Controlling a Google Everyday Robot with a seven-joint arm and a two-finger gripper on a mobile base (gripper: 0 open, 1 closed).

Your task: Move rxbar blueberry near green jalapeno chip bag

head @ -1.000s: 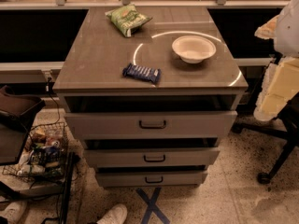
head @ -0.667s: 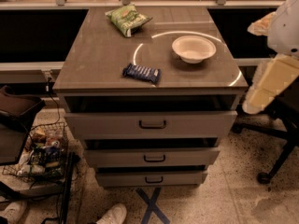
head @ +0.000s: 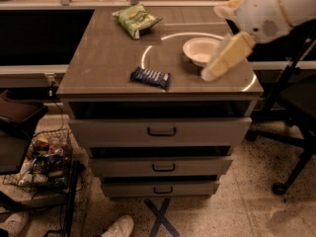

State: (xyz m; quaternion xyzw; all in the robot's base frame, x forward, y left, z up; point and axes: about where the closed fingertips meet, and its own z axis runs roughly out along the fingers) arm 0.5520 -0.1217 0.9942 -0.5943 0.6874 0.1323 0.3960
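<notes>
Rxbar blueberry front-centre, lettering unreadable | green jalapeno chip bag rear | tool by bowl, grip unclear

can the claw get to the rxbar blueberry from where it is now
Probably yes. The claw hangs over the right of the cabinet top, beside the white bowl; the rxbar blueberry lies to its left, uncovered, with nothing between them.

I see a grey three-drawer bench on a speckled floor. Left of it sits a wire basket, right a black office chair, in front a blue tape cross. The gripper hangs over its right side.
</notes>
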